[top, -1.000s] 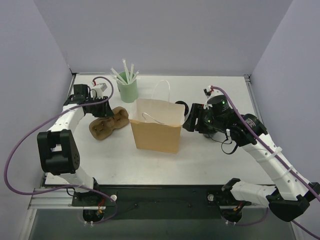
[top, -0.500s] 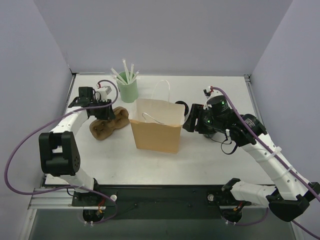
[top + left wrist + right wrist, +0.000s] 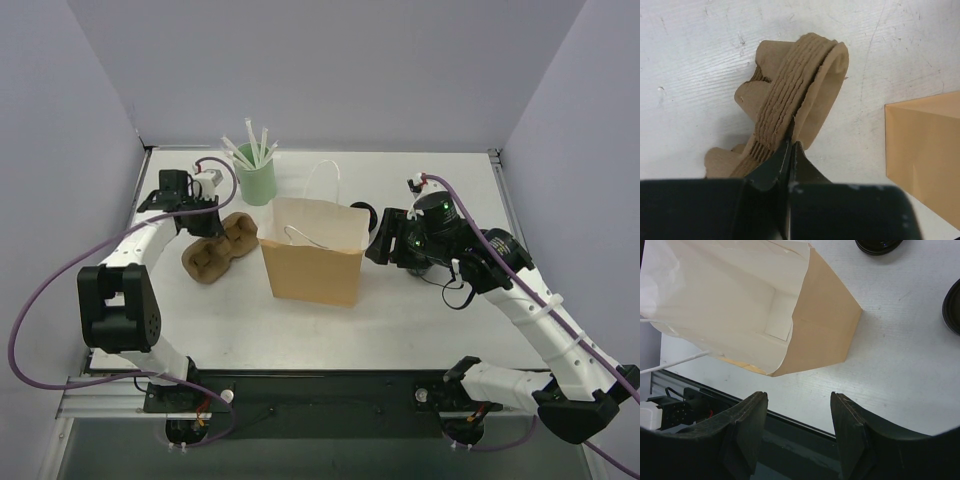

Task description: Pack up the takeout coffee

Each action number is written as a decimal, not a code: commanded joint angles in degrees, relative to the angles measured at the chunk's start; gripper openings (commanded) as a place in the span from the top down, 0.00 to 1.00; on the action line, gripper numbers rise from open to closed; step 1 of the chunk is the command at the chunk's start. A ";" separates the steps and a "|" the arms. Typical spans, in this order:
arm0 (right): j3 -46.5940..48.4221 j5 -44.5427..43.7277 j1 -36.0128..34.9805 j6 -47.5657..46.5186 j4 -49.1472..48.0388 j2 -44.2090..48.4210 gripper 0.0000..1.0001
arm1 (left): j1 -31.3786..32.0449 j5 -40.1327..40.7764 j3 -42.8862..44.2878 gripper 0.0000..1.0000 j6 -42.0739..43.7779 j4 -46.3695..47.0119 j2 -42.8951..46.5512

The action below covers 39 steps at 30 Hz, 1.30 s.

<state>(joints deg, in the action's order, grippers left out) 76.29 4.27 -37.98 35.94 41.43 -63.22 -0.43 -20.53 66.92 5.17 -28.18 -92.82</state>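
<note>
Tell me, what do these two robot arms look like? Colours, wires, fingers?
Both the left arm and the right arm are slim white links joined by chunky black joint housings. A purple cable loops alongside each arm. Small green lights glow on the right wrist. The left gripper and right gripper each have two matte black fingers.

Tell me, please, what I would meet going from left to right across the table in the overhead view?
cup carrier → green cup of straws → paper bag → right gripper
</note>
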 commanded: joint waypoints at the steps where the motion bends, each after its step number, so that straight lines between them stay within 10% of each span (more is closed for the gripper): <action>1: -0.88 -0.49 -0.43 0.53 1.11 1.26 0.46 | -0.01 0.85 6.89 1.00 -1.73 -3.54 0.18; 15: -0.53 -0.76 -0.96 0.36 1.11 1.26 0.46 | -25.49 -25.52 -6.61 1.00 -30.13 5.60 4.13; 39: 7.55 -1.81 -1.13 -0.43 3.31 0.30 0.46 | -28.40 -29.47 -0.82 1.00 -45.68 15.08 11.08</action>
<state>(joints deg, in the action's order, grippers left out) 79.07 3.95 -38.72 36.01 43.20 -62.89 -28.60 -48.12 61.98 -36.16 -17.72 -84.51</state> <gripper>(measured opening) 0.544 0.020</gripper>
